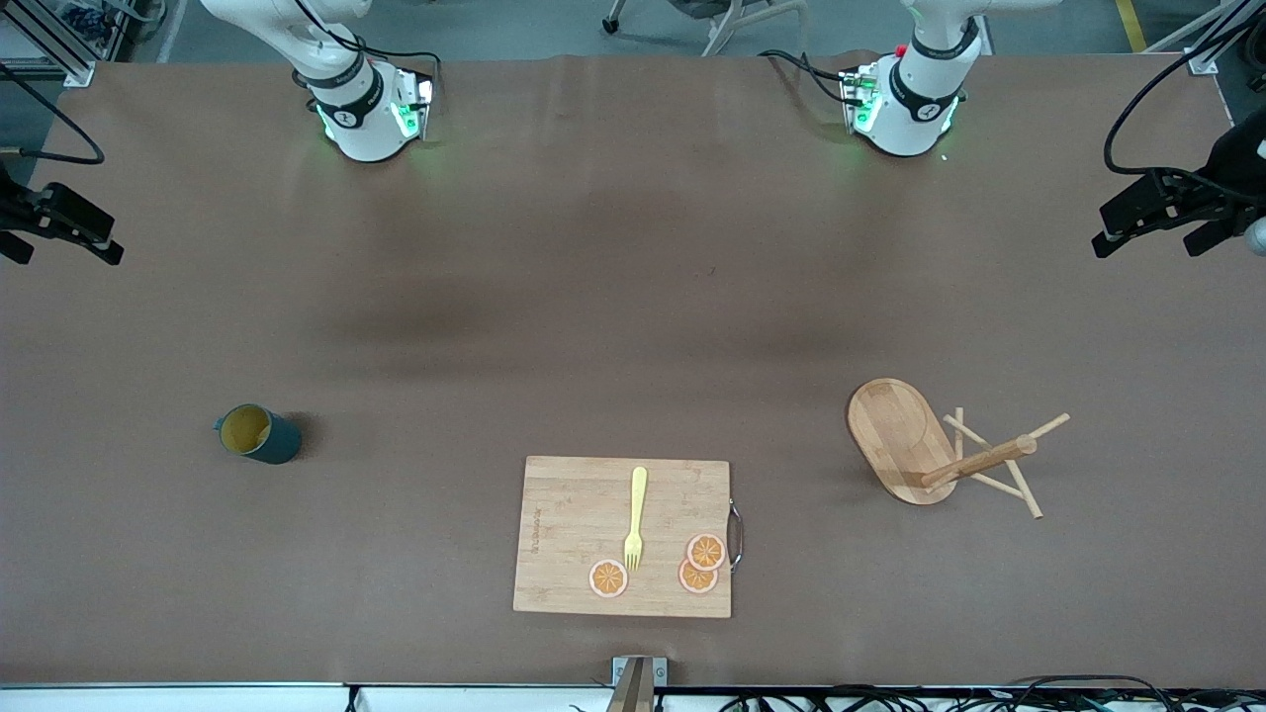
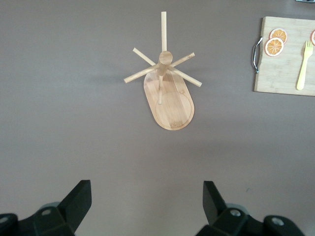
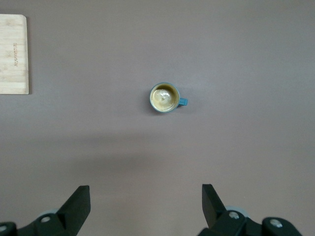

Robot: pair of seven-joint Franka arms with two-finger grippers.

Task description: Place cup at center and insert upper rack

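The cup (image 1: 259, 433), a dark teal mug with a mustard-yellow inside, stands upright toward the right arm's end of the table; it also shows in the right wrist view (image 3: 165, 97). The upper rack (image 1: 930, 445), a light wooden mug tree with an oval base, a post and thin crossing pegs, sits toward the left arm's end; it also shows in the left wrist view (image 2: 167, 93). My right gripper (image 1: 61, 253) (image 3: 146, 206) is open and empty, high above the table, apart from the cup. My left gripper (image 1: 1157, 245) (image 2: 147, 206) is open and empty, high and apart from the rack.
A rectangular bamboo cutting board (image 1: 574, 524) with a metal handle lies near the table's front edge, between cup and rack. On it are a yellow fork (image 1: 635, 519) and three orange slices (image 1: 702, 564). The board also shows in both wrist views.
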